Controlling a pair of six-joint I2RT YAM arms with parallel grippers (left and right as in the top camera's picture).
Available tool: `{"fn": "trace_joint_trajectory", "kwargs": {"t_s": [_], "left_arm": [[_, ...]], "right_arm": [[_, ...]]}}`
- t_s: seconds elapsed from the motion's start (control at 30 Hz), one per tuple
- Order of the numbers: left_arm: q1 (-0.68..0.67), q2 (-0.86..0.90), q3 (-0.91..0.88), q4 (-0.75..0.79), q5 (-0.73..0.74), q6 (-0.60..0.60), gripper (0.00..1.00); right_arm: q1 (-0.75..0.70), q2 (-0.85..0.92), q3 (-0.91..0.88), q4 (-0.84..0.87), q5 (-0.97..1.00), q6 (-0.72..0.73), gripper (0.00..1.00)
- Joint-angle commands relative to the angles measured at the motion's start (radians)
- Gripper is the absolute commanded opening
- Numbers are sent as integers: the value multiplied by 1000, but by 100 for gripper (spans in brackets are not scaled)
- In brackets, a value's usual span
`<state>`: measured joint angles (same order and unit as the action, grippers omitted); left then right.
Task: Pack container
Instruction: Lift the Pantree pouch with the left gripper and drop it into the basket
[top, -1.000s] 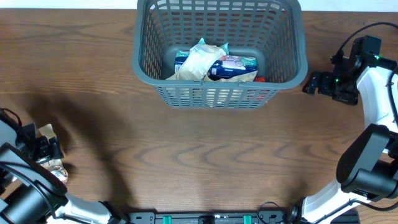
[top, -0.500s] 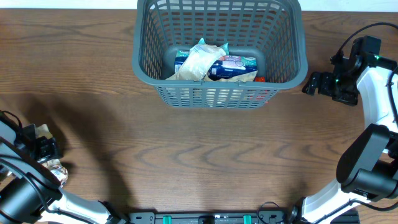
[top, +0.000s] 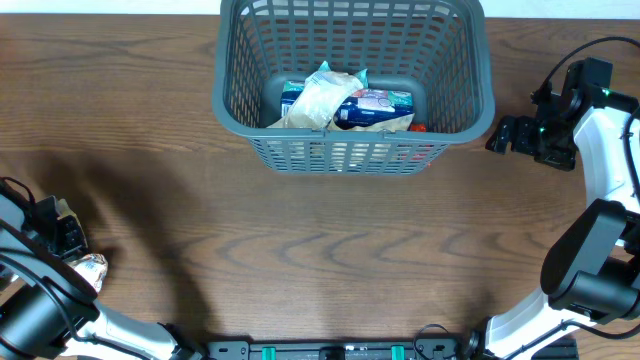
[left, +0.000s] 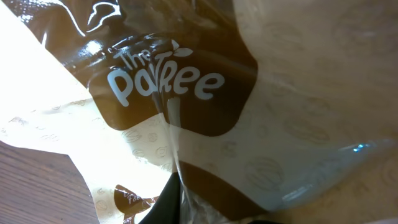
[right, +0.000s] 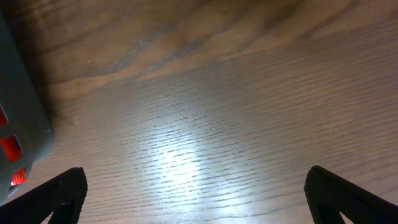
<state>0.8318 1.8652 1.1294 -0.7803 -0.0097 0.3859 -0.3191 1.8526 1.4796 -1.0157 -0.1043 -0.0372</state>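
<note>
Hugging the table's (top: 330, 250) left edge, left claw (top: 64, 236) seemingly presses a packet (left: 186, 81).

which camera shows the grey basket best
The overhead view: most of the grey-blue basket shows, rim, lattice walls and the snack packets inside. The right wrist view catches only a corner of the basket at its left edge. The left wrist view shows none of it, only a brown packet up close.
</note>
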Motion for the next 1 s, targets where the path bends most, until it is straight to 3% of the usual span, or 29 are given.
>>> {"fn": "trace_joint_trajectory", "kwargs": {"t_s": [0.0,0.2,0.33,0.47,0.73,0.97], "left_arm": [[2,37,-13,-1,126,-9,6],[0,33,15,-30,175,-228,6],[-14,3,71,-85,334,-228,6],[-67,-73,136,-132,399,-228,6],[-282,-333,284,-146,403,-232,6],[-537,-479,538,-154,383,-234,6]], "right_arm": [[8,-1,-2,-4,-8,-13,99],[8,-1,-2,-8,-8,-13,99],[8,-1,-2,-8,-8,-13,99],[8,-1,-2,-8,-8,-13,99],[8,-1,-2,-9,-8,-13,99],[8,-1,-2,-9,-8,-12,99]]}}
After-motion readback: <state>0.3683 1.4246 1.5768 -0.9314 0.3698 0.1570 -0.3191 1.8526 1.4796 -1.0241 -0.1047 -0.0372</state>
